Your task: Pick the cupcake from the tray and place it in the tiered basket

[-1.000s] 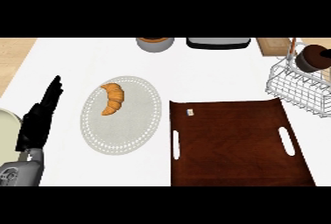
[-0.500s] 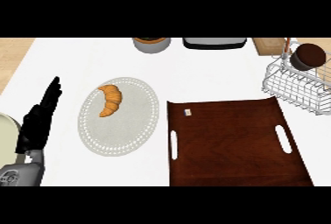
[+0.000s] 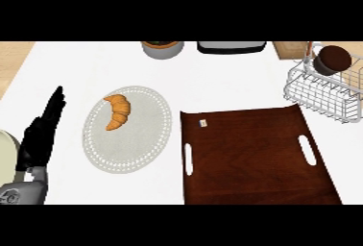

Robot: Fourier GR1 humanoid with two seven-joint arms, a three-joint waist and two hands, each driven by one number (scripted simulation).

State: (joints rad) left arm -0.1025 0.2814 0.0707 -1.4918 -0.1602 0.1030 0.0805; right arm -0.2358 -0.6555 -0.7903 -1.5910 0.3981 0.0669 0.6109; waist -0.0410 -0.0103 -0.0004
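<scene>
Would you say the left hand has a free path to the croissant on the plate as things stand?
Probably yes: the left hand rests open beside the plate, and nothing lies between it and the croissant.

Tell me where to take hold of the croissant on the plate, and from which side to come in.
Grip the croissant across its thick middle, coming down from above. It lies flat on the white plate, curved, with tapered tips at the far and near ends that would likely slip. The left hand rests open just left of the plate, so it looks like the nearer one; fingers and thumb should close across the narrow left-right width.
</scene>
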